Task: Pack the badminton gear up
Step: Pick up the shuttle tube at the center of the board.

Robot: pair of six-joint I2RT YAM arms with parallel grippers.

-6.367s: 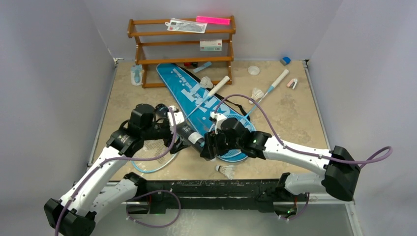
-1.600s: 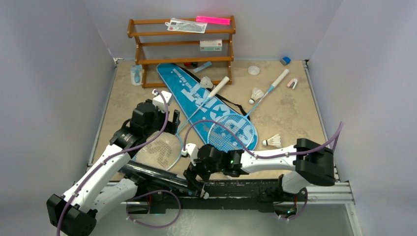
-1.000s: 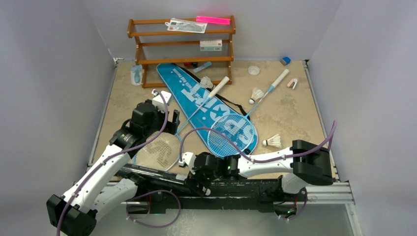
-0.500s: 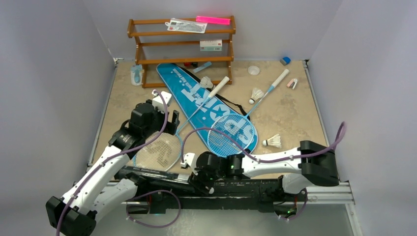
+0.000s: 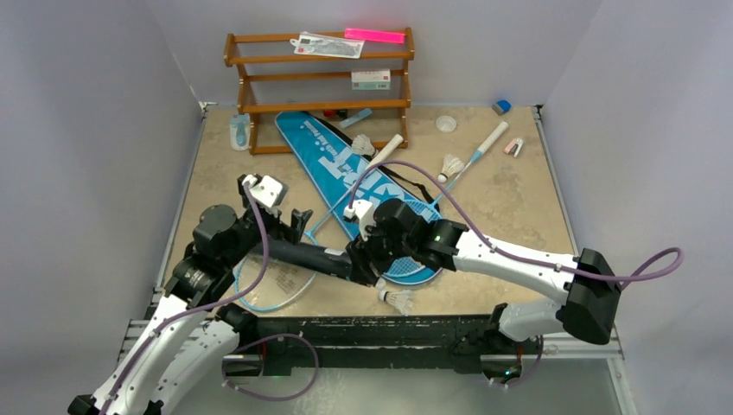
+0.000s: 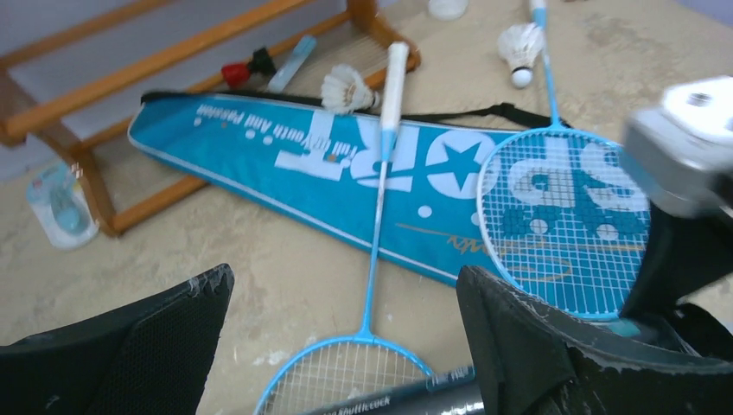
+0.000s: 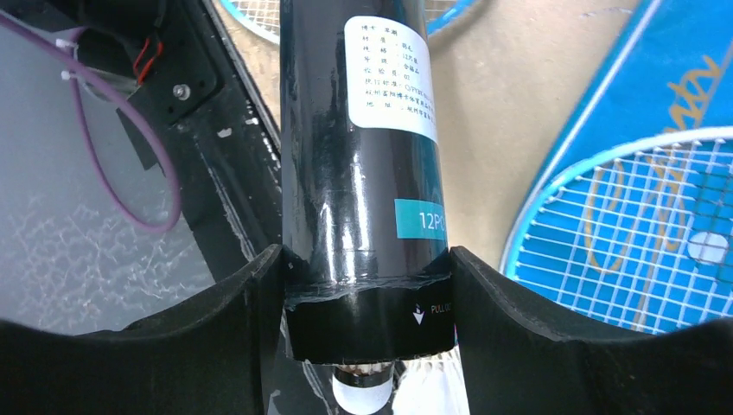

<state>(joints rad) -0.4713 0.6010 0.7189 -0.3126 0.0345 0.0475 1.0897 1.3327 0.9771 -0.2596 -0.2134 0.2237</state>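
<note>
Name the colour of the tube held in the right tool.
Glossy black tube with a white label and teal band; best in the right wrist view.

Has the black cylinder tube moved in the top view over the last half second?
Yes. The black cylinder tube, gripped by the right gripper, went from the black near-edge rail up towards the brown wooden rack.

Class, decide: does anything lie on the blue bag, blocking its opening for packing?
Yes. One racket's head covers the bag's wide end, the other racket crosses its middle, and a shuttlecock sits at its edge.
</note>
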